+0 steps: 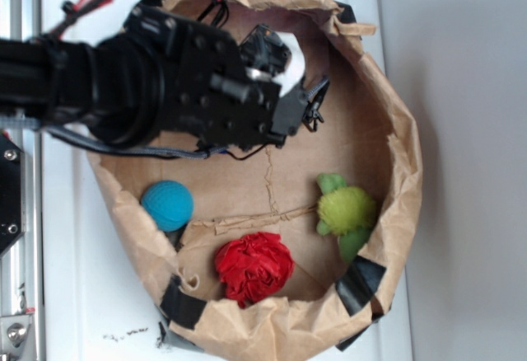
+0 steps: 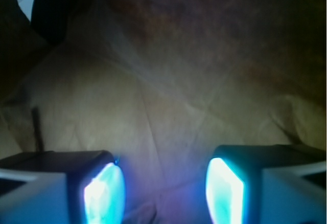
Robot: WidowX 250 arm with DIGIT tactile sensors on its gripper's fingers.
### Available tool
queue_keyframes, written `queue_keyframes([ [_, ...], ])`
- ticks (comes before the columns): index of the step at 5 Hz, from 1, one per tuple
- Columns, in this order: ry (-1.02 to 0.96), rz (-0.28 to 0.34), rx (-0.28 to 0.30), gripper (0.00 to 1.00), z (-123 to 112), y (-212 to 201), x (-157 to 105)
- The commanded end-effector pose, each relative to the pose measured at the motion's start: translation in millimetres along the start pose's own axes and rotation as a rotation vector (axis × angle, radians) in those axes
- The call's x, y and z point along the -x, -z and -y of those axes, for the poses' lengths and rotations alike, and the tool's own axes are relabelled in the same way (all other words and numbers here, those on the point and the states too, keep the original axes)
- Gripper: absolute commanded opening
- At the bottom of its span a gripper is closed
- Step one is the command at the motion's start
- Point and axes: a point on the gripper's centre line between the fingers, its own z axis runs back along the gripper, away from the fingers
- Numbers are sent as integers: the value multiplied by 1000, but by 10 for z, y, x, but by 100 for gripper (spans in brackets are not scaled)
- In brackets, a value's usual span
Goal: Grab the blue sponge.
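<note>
End effector (image 2: 164, 191) — fingers (image 2: 104, 193) apart, nothing between

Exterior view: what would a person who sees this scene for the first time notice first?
The black robot arm dominates the upper left, its gripper reaching into a crumpled brown paper basket. On the floor of the basket lie three bright things: a teal ball at the left, a red crumpled object at the bottom, and a green plush toy at the right.
</note>
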Motion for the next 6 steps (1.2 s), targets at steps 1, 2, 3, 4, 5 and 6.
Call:
queue_keyframes([
  [1,43,-61,32,100,-57,-492,-186],
  [2,84,-64,57,100,-115,-689,-219],
  [3,84,-64,57,100,-115,-689,-219],
  [4,84,-64,57,100,-115,-689,-219],
  [5,84,-64,57,100,-115,-689,-219],
  [6,84,-64,57,100,-115,-689,-219],
])
